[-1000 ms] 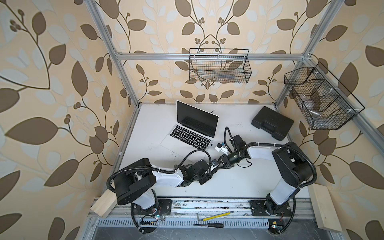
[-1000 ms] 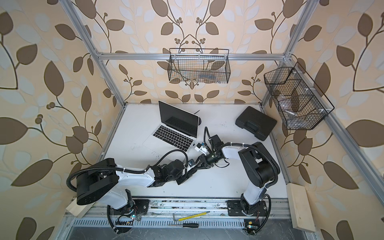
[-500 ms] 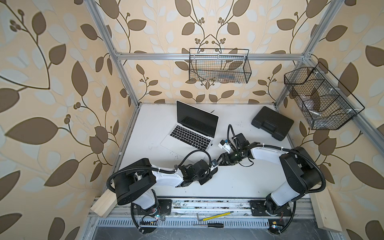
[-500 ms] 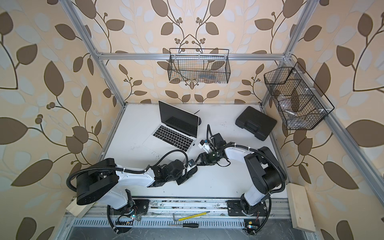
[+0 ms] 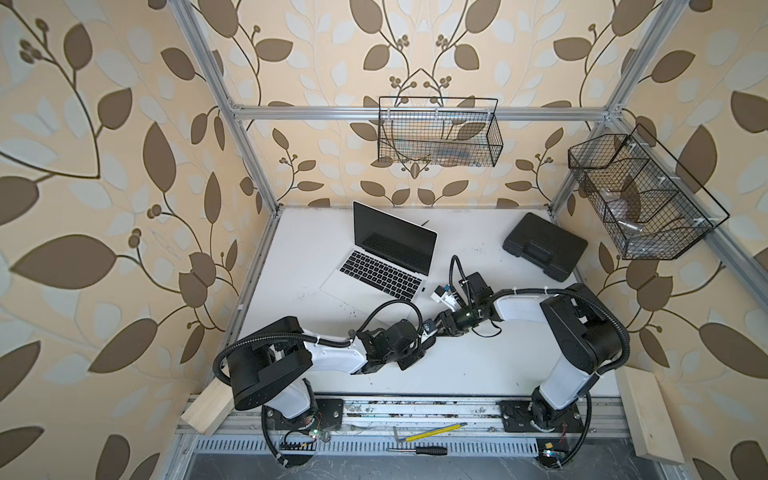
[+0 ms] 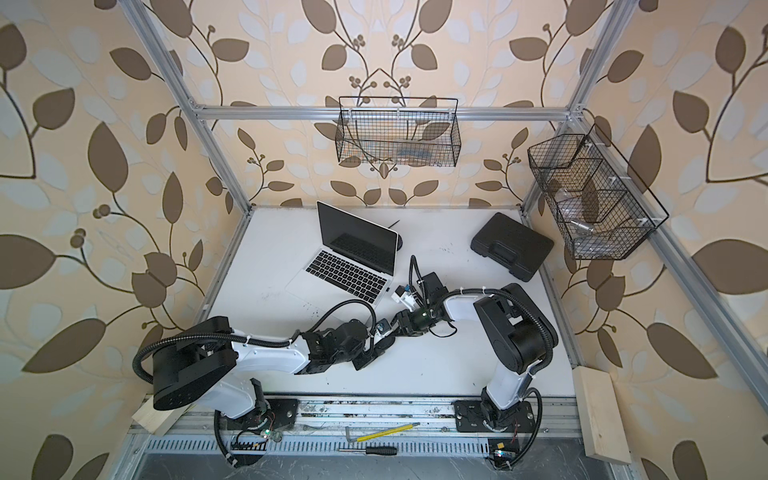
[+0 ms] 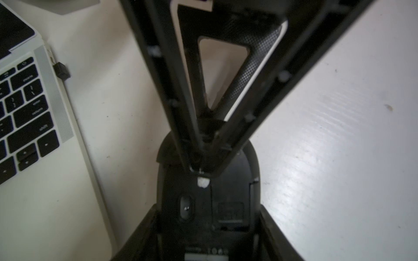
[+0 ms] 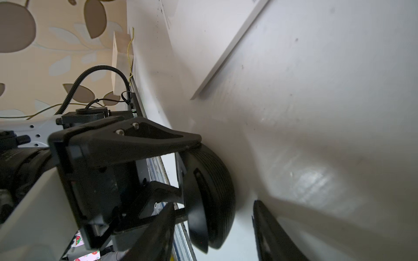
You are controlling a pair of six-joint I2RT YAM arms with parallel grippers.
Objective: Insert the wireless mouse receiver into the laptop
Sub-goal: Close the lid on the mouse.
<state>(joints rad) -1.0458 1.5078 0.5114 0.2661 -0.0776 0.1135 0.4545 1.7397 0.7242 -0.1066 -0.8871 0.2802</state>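
Seemingly, the tiny black receiver nub (image 7: 61,71) sits plugged into the slim silver laptop (image 7: 56,180); left jaws clamp a black oval mouse (image 7: 226,192), right jaws apart beside it. Stray arm swings could dislodge the nub.

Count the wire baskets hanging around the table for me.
2. One basket hangs at the back, beyond the laptop. The second basket hangs on the right side, near the black case. No others seem hidden.
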